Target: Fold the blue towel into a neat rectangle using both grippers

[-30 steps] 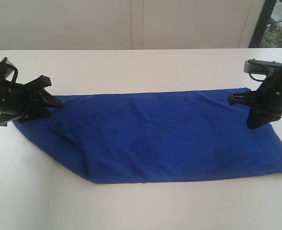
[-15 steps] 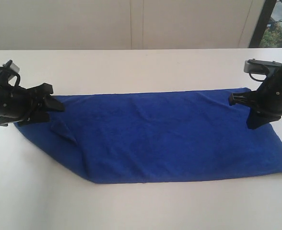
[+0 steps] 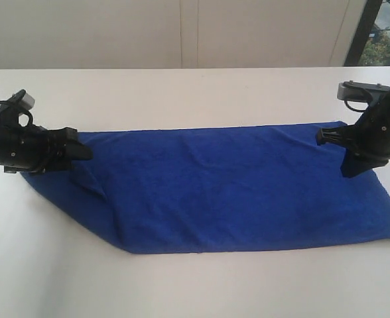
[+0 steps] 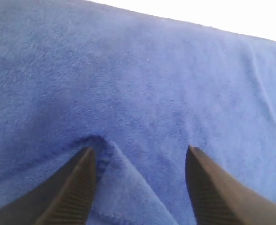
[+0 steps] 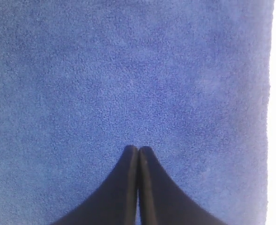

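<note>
Left black end effector [image 4: 140,154] just spread apart over the royal-blue microfibre towel [image 3: 235,192] (right end effector [image 5: 138,149] stayed pressed together), so a grab looked due.

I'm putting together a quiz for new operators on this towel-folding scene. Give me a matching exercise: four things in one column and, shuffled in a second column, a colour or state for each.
Column one:
1. left gripper
2. right gripper
3. blue towel
4. table

Column two:
A. white
B. fingers shut together
C. spread out lengthwise, rumpled at one end
D. fingers wide apart

Pairs: 1-D; 2-B; 3-C; 4-A
</note>
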You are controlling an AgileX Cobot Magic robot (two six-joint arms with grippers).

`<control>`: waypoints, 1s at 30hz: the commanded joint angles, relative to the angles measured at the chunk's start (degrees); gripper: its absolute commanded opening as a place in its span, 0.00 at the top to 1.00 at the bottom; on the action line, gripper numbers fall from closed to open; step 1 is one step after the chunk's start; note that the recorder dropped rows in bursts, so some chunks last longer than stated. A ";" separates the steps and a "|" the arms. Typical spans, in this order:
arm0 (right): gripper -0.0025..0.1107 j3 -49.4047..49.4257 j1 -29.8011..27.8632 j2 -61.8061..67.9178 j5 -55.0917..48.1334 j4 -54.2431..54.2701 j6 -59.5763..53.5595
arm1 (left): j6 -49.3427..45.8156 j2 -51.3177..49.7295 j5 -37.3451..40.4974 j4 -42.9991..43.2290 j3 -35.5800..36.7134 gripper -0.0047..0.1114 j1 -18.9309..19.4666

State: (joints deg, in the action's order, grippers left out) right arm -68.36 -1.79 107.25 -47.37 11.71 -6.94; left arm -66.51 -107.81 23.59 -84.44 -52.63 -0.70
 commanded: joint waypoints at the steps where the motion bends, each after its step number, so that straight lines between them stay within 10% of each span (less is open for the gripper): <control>1: 0.98 -0.24 0.07 -0.16 0.47 0.09 -0.56 | -2.74 -0.84 0.39 -1.80 -0.14 0.43 0.03; 22: 0.98 -0.24 0.07 -0.16 0.47 0.09 -0.56 | -3.99 -0.84 1.76 -1.17 -0.14 0.94 0.03; 30: 0.98 -0.24 0.07 -0.16 0.47 0.09 -0.56 | -2.69 1.79 10.20 0.30 -0.14 0.96 0.03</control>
State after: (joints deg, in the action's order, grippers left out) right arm -68.36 -1.79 107.25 -47.24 11.71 -6.99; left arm -70.14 -108.49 29.48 -85.13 -52.63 -0.70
